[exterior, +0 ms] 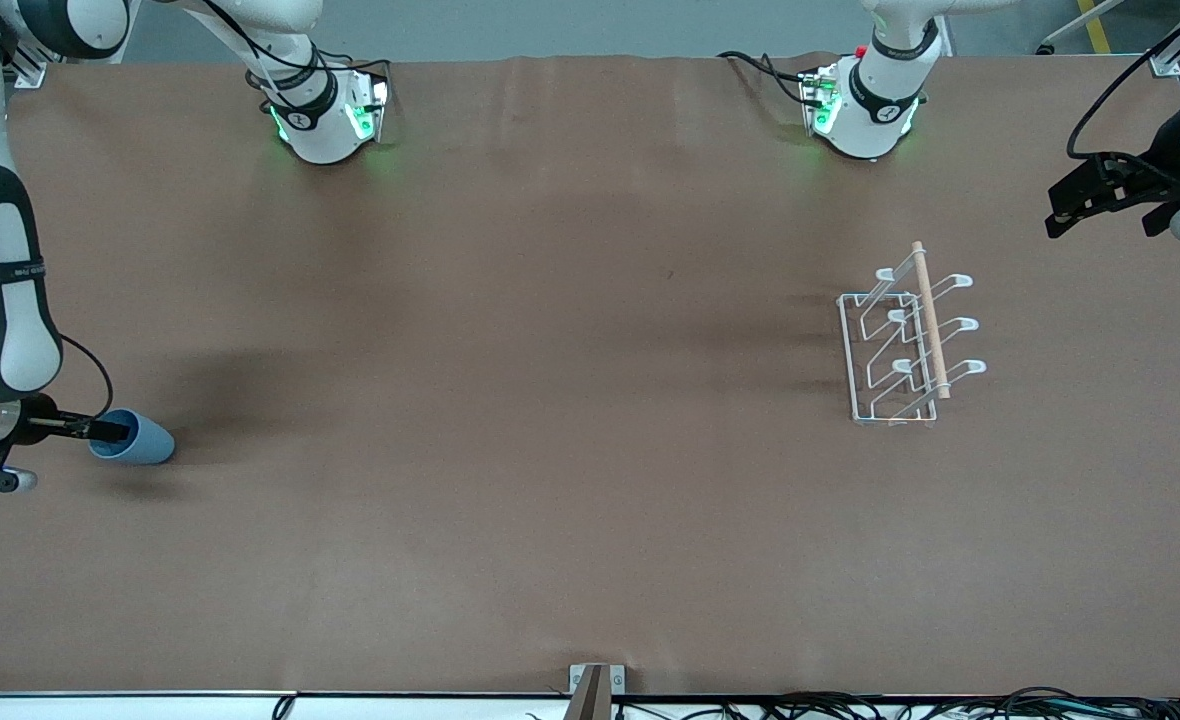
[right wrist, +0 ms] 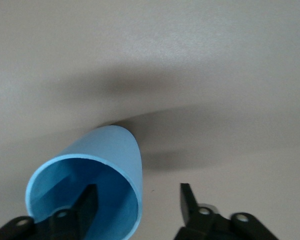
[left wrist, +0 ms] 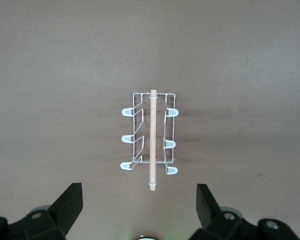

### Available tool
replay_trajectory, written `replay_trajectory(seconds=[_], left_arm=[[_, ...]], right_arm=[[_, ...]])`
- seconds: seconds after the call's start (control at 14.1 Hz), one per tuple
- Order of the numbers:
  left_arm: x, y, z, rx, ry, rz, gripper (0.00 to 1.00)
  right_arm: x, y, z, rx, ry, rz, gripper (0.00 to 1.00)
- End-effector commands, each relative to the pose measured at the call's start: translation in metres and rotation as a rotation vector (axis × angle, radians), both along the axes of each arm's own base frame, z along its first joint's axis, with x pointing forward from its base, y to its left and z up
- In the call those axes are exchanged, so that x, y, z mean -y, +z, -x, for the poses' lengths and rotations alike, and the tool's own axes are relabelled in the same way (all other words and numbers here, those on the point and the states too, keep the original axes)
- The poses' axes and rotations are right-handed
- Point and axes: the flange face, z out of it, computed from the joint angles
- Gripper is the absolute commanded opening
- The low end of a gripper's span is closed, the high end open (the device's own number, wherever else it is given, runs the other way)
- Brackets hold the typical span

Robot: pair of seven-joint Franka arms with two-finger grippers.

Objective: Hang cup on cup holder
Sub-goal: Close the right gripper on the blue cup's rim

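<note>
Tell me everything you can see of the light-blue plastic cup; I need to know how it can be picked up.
The light-blue plastic cup is a small handleless tumbler, tapered, matte, its rim wider than its base. It stands upright on the brown table at the right arm's end, open mouth turned toward the right gripper. One finger reaches inside the mouth and the other stands outside the wall, so the jaws straddle the rim without yet pinching it. The inside looks empty.

One finger of the right gripper [right wrist: 137, 202] is perhaps hidden inside the cup [right wrist: 97, 170].
</note>
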Motion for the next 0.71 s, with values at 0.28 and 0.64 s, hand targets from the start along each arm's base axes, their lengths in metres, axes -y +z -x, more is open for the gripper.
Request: replay_trajectory(seconds=[0.28,0.64], left_arm=[[0.001,0.006,0.001,-0.003,-0.018,0.011,1.0],[0.001,0.006,0.003,-0.014,-0.018,0.011,1.0]], right_arm=[[-0.029,0.003,0.0,-0.027,0.075,-0.095,0.01],[-0.096,0.099,-0.008,0.011,0.183,-0.163,0.01]])
